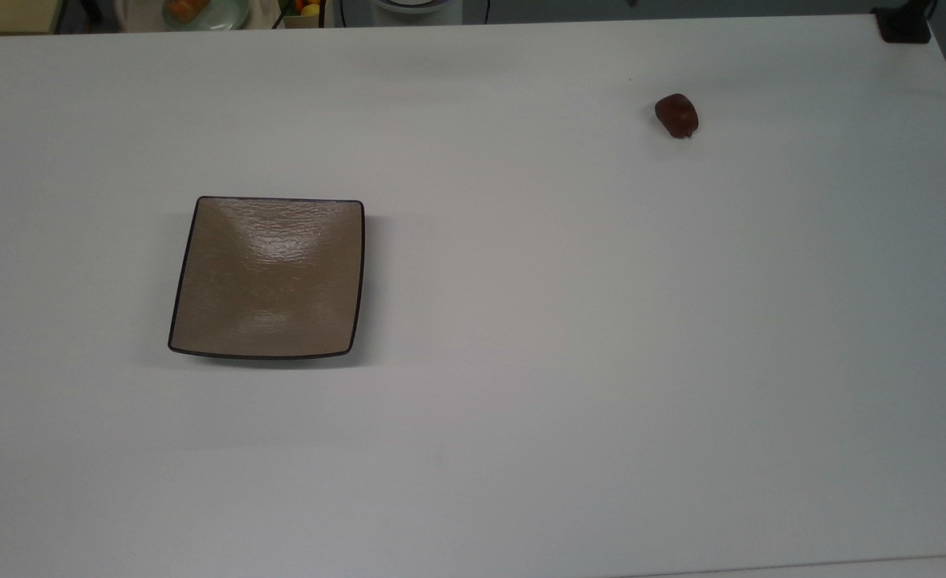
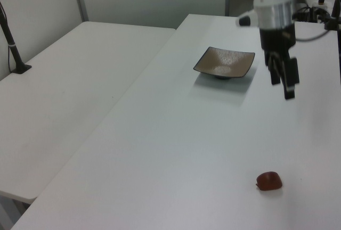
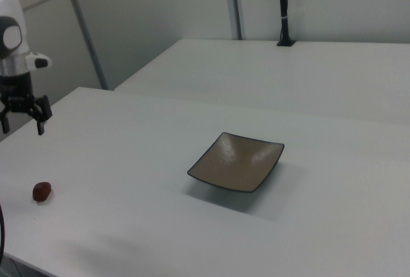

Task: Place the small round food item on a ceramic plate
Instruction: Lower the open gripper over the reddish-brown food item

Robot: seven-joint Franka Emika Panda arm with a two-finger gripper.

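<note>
The small round food item [image 1: 676,116] is a glossy dark reddish-brown lump lying on the white table, near the top view's upper right. The same lump [image 2: 269,181] [image 3: 42,191] lies alone, with nothing touching it. The ceramic plate [image 1: 268,277] is square, tan-brown with a dark rim, and sits bare at the top view's centre left [image 2: 224,62] [image 3: 236,161]. My gripper [image 2: 282,82] hangs open above the table, to the left view's right of the plate and well short of the lump. In the right view the gripper [image 3: 22,123] hovers above and behind the lump, fingers spread.
A pale round dish with orange food [image 1: 200,10] sits beyond the table's far edge. A black clamp [image 1: 904,24] grips the top view's upper right corner. A second white table [image 2: 64,97] with a black post [image 2: 13,43] adjoins on the left view's left.
</note>
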